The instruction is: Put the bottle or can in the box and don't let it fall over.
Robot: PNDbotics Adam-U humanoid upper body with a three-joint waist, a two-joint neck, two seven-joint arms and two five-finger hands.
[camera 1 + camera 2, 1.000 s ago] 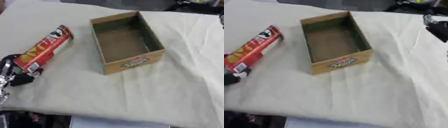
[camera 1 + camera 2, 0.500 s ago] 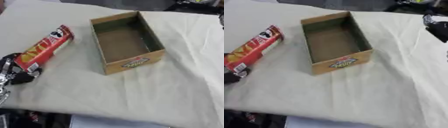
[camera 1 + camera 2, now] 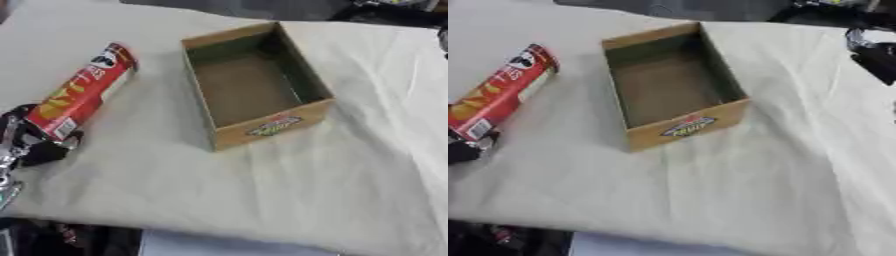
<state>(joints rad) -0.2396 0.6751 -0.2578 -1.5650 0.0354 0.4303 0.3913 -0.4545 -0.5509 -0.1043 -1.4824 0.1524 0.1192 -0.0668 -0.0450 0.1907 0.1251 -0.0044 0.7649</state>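
Note:
A red chips can (image 3: 83, 92) lies on its side on the cream cloth at the left, its lid end pointing away from me. My left hand (image 3: 31, 147) is at the can's near end, with dark fingers showing on both sides of that end, curled round it. The open cardboard box (image 3: 273, 125) stands upright in the middle of the table with nothing inside. My right hand (image 3: 877, 57) shows only as a dark shape at the right edge, well away from the box.
The cream cloth (image 3: 262, 190) covers the whole table and is wrinkled at the right. The table's front edge runs along the bottom, with dark floor and clutter below it. Dark objects lie beyond the far edge.

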